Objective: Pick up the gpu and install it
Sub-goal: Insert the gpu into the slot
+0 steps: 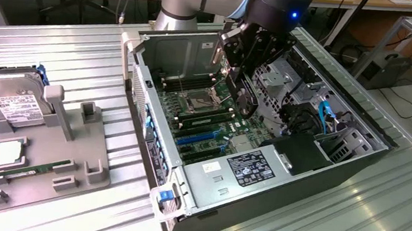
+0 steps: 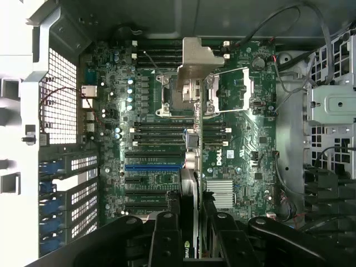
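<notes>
1. Exterior view – you see the gripper (image 1: 245,68) lowered into the open computer case (image 1: 383,136), which lies on its side on the ribbed metal table (image 1: 70,53).
2. Its jaws are closed partway, clamped on the gpu (image 1: 243,96). The card hangs edge-down from them, over the motherboard (image 1: 206,118) and near the memory slots.
3. You cannot tell from here whether the card's lower edge touches the board.
4. Well apart, toward the exterior view's left, a grey holder (image 1: 76,149) carries a hard drive (image 1: 13,104), a processor (image 1: 7,152) and a memory stick (image 1: 28,170).
5. The power supply (image 1: 250,168) with its black label sits at the near end of the case.
6. Wrist view – you look down along the gpu (image 2: 192,189), seen edge-on between the two black fingers (image 2: 167,239).
7. Its silver bracket (image 2: 196,64) shows in front of the processor socket (image 2: 228,92).
8. The card's edge crosses the expansion slots, just beside the blue slot (image 2: 153,167) and the small finned heatsink (image 2: 222,193).
</notes>
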### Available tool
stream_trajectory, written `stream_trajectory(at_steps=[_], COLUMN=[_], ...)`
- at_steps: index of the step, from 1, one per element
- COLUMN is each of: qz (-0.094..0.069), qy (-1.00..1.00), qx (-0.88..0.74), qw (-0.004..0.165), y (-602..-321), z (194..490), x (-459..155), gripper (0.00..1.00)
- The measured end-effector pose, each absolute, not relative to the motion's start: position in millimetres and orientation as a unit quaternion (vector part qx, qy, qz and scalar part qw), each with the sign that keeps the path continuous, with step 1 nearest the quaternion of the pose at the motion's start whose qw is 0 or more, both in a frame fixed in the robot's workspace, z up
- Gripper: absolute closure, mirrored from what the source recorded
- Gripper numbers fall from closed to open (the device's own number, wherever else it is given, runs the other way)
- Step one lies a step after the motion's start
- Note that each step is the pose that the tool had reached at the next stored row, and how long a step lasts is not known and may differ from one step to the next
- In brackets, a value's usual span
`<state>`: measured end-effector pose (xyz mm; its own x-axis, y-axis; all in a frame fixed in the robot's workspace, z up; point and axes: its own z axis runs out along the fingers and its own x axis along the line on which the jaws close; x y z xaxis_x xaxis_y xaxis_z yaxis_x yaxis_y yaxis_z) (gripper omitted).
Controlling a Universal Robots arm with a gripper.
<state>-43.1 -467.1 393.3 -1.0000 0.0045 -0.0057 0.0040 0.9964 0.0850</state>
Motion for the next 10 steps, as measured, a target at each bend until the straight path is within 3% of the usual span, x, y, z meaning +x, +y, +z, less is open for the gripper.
stream_trajectory(at_steps=[10], qz=[0.043], qy=[0.999], qx=[0.002], qw=[0.003], y=[-467.1], z=[393.3], x=[-43.1], gripper=[0.74])
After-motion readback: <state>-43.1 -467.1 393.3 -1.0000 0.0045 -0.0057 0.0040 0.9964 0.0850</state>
